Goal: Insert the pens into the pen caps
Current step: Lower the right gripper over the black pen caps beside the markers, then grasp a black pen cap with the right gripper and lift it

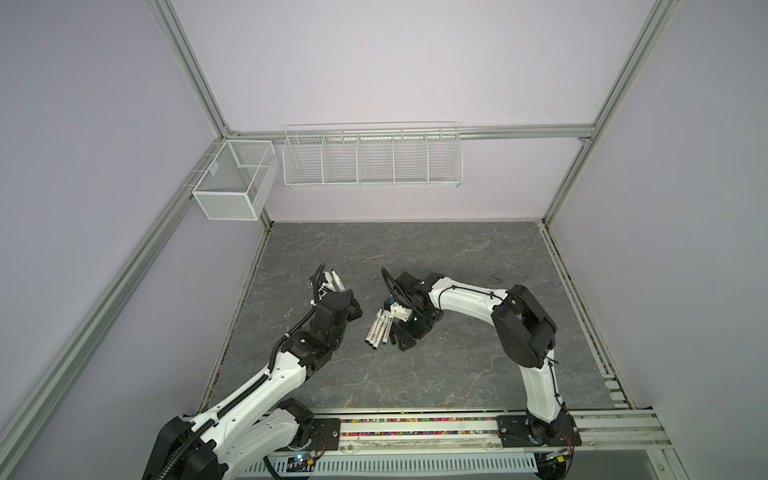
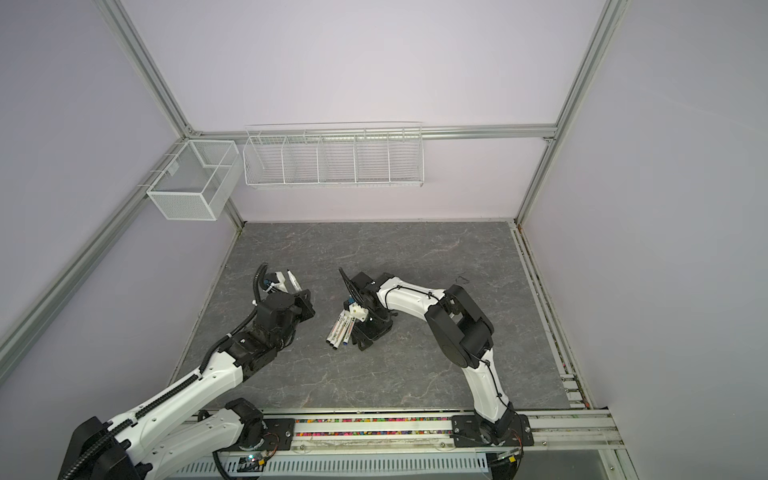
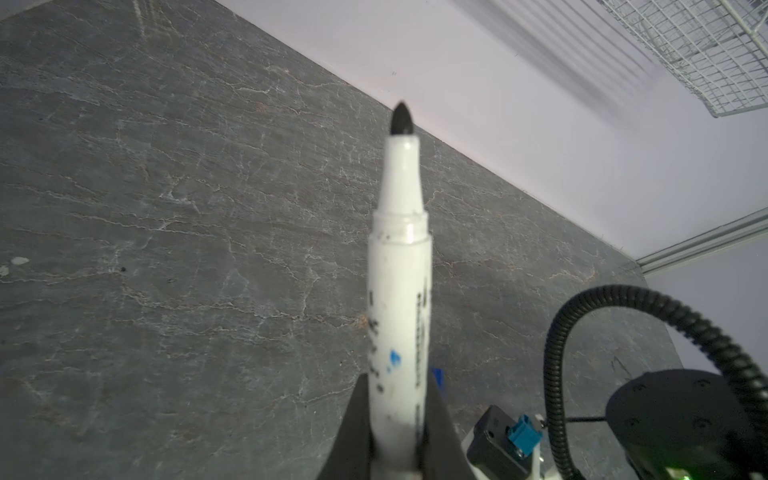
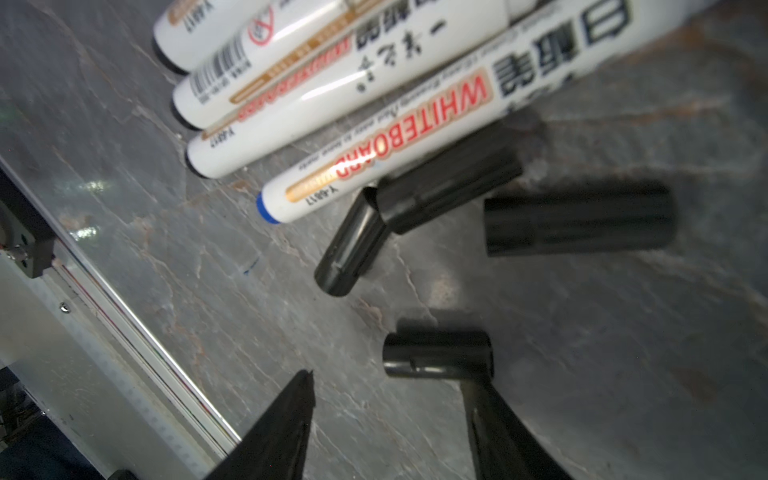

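My left gripper (image 3: 399,415) is shut on a white pen (image 3: 400,266), uncapped, its black tip pointing away over the table. In both top views this pen (image 1: 338,283) (image 2: 294,281) is held up at the left of centre. Several more pens (image 4: 332,83) lie side by side on the grey table (image 1: 415,257), one with a blue end (image 4: 262,208); they show in both top views (image 1: 378,328) (image 2: 340,328). Several black pen caps (image 4: 579,220) lie loose beside them. My right gripper (image 4: 390,378) (image 1: 400,338) hangs open low over the caps. One cap (image 4: 438,354) lies at the tip of one finger.
A white wire basket rack (image 1: 372,158) hangs on the back wall. A mesh box (image 1: 232,183) hangs on the left wall. A metal rail (image 1: 415,428) runs along the table's front edge. A small black scrap (image 1: 495,279) lies at the right rear.
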Available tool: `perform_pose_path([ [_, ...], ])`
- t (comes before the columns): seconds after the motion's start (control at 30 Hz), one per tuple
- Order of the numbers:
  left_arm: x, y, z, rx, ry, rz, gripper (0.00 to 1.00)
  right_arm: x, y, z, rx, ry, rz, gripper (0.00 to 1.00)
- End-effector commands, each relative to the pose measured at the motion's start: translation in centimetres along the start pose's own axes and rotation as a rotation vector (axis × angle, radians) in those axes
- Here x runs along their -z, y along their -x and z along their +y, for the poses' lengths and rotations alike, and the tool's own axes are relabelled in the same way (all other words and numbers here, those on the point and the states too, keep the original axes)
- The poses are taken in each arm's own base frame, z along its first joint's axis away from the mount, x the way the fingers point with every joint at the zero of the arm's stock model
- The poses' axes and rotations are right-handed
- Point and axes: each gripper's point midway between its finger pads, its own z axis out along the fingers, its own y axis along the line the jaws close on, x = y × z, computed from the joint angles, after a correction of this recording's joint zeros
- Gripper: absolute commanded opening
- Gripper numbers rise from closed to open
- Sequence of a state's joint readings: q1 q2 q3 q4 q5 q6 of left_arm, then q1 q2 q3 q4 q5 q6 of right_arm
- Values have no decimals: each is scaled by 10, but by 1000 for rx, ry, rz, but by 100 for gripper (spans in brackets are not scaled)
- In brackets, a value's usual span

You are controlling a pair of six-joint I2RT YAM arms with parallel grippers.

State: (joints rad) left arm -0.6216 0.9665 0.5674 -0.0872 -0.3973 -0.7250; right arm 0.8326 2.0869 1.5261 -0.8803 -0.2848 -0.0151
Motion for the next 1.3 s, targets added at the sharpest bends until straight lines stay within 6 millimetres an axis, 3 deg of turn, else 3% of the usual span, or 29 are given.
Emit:
perform_pose_path([
  [0.0, 2, 3, 6, 5, 25, -14, 0, -4, 2, -9, -15, -31, 30, 64],
  [0.4, 0, 2, 2, -20, 10, -4, 0, -11, 19, -33, -93, -192, 17, 56],
  [0.7, -1, 0, -1, -35, -2, 9, 0, -2, 1, -55, -114, -331, 36, 53],
  [0.97, -3, -5, -3, -35, -20, 23, 0, 13, 13, -49, -87, -306, -65, 52],
  [1.27, -2, -12, -10, -65, -64, 59, 0, 3, 26, -39, -18, -285, -68, 51],
])
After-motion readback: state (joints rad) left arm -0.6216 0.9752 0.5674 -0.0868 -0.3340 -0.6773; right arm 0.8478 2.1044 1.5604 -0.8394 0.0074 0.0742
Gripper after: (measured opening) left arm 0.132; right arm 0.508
